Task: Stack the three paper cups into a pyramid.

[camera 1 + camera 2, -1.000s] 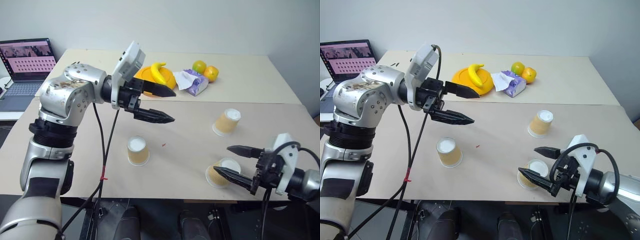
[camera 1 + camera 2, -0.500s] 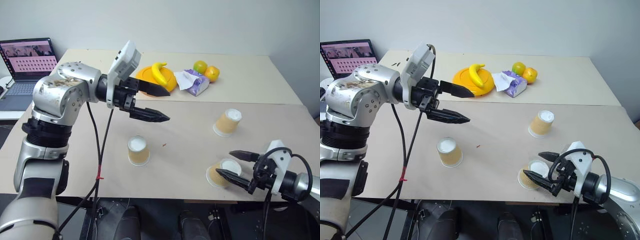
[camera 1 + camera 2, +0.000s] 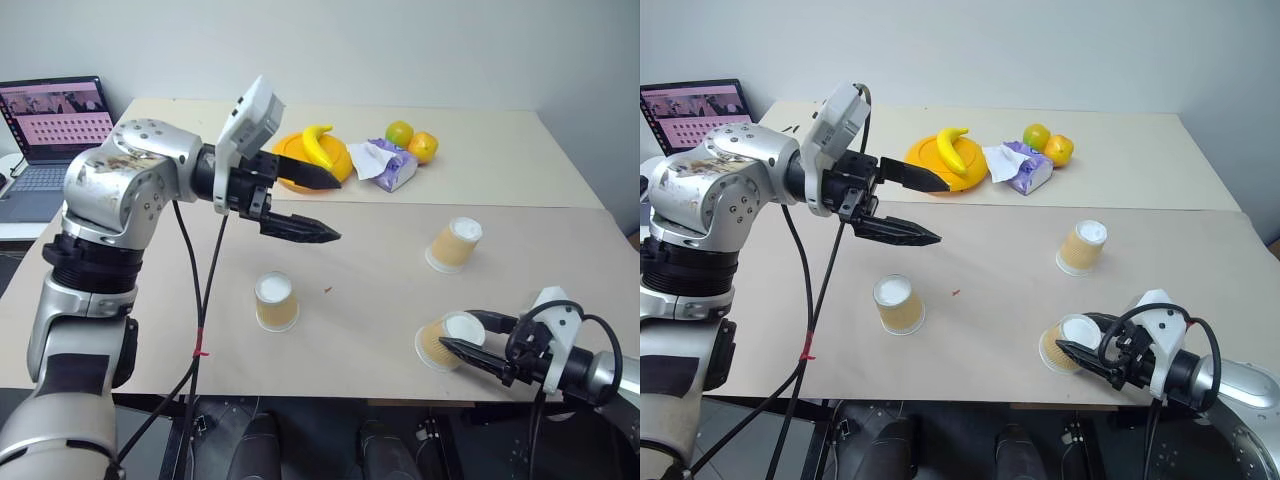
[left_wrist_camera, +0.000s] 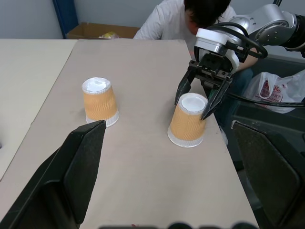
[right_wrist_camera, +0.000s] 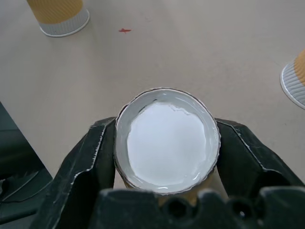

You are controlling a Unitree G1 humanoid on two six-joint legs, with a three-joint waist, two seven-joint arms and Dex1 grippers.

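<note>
Our right gripper (image 3: pixel 470 338) was wide apart a moment ago, with one finger on each side of the near cup (image 3: pixel 440 342). Now it has closed, and its two fingers squeeze that cup near its white end. We think the cup is caught and ready to lift, which is the first step toward building the pyramid.

Our left gripper (image 3: pixel 322 207) hangs high over the counter (image 3: pixel 380 265) in the upper left of the frame, fingers apart and holding nothing.

The other two cups stand upside down and well apart: the middle cup (image 3: pixel 276 301) left of center, and the far cup (image 3: pixel 455 244) at the right, above the held one.

The held cup sits close to the counter's near edge at the lower right, so we should lift it up and away from there. There is wide bare counter between the cups. The plate (image 3: pixel 300 150) with the banana (image 3: pixel 322 143), the fruits (image 3: pixel 411 140) and the tissue pack (image 3: pixel 384 163) sit far back, out of the way.
</note>
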